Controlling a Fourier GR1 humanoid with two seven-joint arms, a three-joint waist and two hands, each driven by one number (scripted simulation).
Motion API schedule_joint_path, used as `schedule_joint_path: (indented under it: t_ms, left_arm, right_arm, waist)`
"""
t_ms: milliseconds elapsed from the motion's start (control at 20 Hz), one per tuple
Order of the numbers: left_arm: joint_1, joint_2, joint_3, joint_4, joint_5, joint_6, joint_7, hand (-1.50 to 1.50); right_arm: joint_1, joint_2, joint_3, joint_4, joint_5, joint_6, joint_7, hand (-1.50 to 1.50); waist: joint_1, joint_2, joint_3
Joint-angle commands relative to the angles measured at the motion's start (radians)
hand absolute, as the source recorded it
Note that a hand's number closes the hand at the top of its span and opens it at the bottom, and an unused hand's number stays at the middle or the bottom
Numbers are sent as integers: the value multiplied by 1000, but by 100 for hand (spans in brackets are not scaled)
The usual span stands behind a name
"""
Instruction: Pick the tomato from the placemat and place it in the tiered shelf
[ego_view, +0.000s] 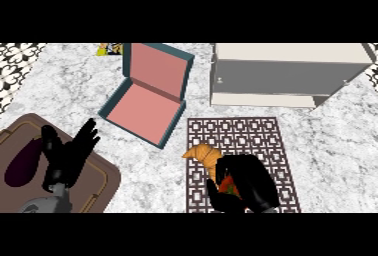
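Marble counter: croissant beside right hand on tomato, box near shelf

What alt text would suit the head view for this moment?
The right hand curls its fingers round the tomato at the near end of the patterned placemat, beside a croissant. The tiered shelf stands beyond; the left hand rests open over a brown tray holding an aubergine.

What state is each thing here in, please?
tomato: held in the right hand, above the placemat.
right hand: shut on the tomato.
left hand: open, resting over the tray.
box: open, lid raised.
croissant: lying on the placemat's left edge.
tiered shelf: upright, tomato not yet in it.
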Motion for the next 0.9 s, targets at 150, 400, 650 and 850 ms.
schedule_joint_path:
  t_ms: [150,400,650,850]
  left_arm:
    - [6,13,18,-3,-2,0,7,0]
    - [48,19,30,-32,24,-28,-10,0]
    - [30,-6,-4,-54,-15,10,23,0]
    - [21,19,31,-15,16,-30,2,0]
  right_arm:
    - [-143,62,79,-229,-32,10,339,150]
    - [-271,63,-17,-466,19,126,512,150]
    - [-506,64,-74,-574,-28,291,780,150]
    - [-733,64,-251,-528,-93,352,842,150]
  waist:
    - [-5,-3,0]
    - [-9,-9,0]
    - [-4,-6,0]
    - [-2,-4,-1]
